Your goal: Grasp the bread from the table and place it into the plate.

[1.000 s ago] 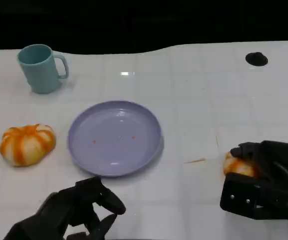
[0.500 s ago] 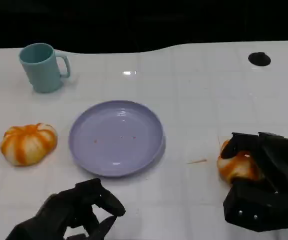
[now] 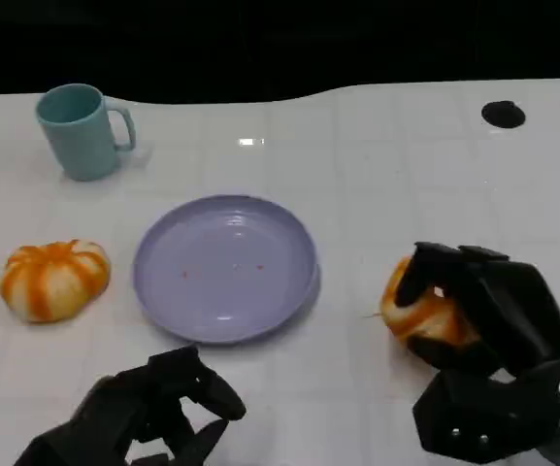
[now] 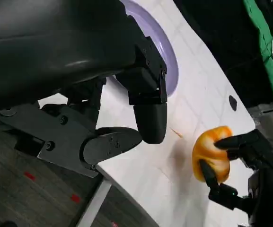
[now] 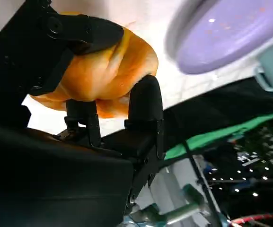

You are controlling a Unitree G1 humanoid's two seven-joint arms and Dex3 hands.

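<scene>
a teal mug (image 3: 79, 130) stands upright on the white table (image 3: 406, 184).

right hand (image 3: 483, 320) grips bread (image 3: 420, 313) just right of plate (image 3: 223, 268); left hand (image 3: 153, 413) curled, w/ nothing.

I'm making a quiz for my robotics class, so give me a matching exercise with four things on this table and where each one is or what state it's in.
Things:
1. mug
2. plate
3. loose bread
4. right hand

Descriptions:
A. lavender, nothing on it
B. grips an orange bread
C. teal, at the far left of the table
D. lies on the table left of the plate

Pairs: 1-C, 2-A, 3-D, 4-B
</scene>
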